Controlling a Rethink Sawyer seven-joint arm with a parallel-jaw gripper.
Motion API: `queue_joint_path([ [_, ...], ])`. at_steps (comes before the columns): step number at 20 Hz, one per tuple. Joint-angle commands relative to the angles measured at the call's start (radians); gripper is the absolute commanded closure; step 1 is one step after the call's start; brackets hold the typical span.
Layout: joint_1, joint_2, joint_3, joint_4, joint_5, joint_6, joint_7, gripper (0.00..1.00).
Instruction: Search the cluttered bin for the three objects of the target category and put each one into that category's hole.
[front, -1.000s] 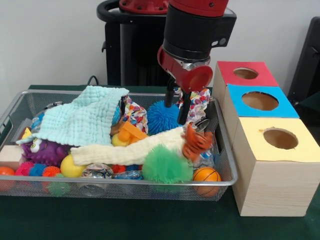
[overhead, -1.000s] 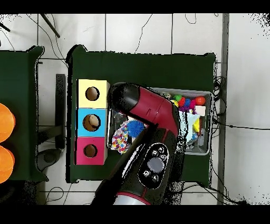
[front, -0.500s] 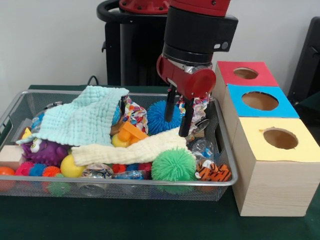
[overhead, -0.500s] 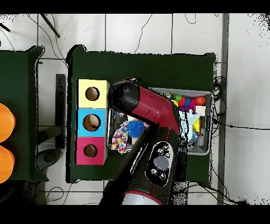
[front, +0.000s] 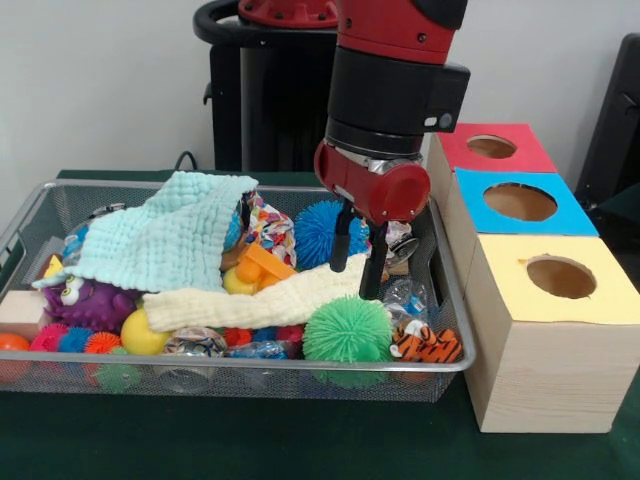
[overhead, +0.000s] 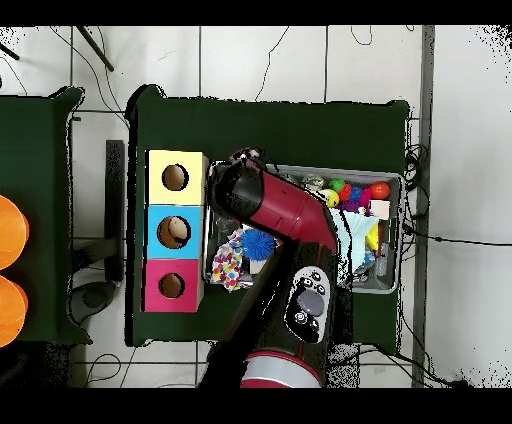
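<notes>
My gripper (front: 353, 281) hangs open above the toys in the wire bin (front: 455, 330), its two black fingers on either side of the right end of a cream cloth (front: 262, 300). Nothing is held between them. Just in front lies a green spiky ball (front: 347, 330), and a tiger-striped toy (front: 425, 343) rests in the bin's front right corner. Behind the gripper sits a blue spiky ball (front: 318, 228). Beside the bin stand the yellow box (front: 560, 300), blue box (front: 520, 205) and red box (front: 490, 148), each with a round hole. In the overhead view the arm (overhead: 285, 215) hides the gripper.
A mint cloth (front: 165, 240) covers the bin's left half, above a purple toy (front: 85, 300), a yellow ball (front: 140, 335) and small spiky balls. An orange block (front: 262, 265) and a patterned cloth (front: 270, 225) lie mid-bin. Overhead shows the blue spiky ball (overhead: 258, 242) beside the boxes (overhead: 174, 232).
The tiger toy dropped from beside the gripper to the bin's front right corner, and the green ball shifted right. The gripper has sunk lower and come forward over the cream cloth's end.
</notes>
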Motion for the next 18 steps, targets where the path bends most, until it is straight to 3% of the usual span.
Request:
queue_joint_path([
  [1, 0.006, 0.027, 0.101, 0.069, -0.043, 0.025, 0.060, 0.00],
  [6, 0.062, 0.054, 0.018, -0.064, -0.035, 0.203, 0.120, 0.00],
  [10, 0.122, 0.100, -0.077, -0.270, -0.026, 0.446, 0.235, 0.00],
  [13, 0.124, 0.164, -0.113, -0.437, -0.020, 0.569, 0.276, 0.00],
  [16, 0.100, 0.228, -0.112, -0.547, -0.005, 0.593, 0.267, 0.00],
  [18, 0.090, 0.258, -0.107, -0.574, 0.008, 0.576, 0.265, 0.00],
])
